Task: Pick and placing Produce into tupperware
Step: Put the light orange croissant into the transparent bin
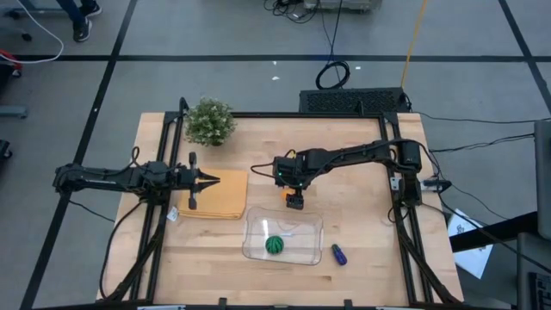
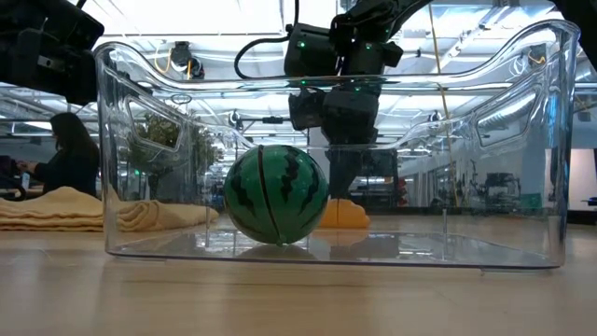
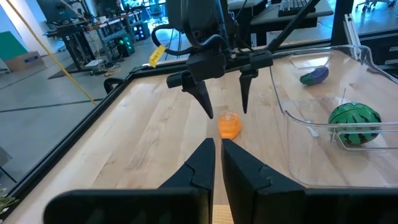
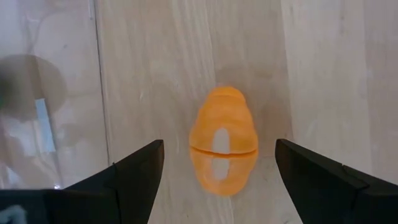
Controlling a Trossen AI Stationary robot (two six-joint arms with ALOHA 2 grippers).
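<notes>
The right gripper is hovering wide open and empty over the orange oval, lying at 12 o'clock outside the tupperware; probably light, hard and slippery, it suits a grip across its narrow middle.

Sitting at the table's far left corner: a leafy potted plant. Lying nearer, left of centre: a tan pad. Sitting in the room beyond: a person.
</notes>
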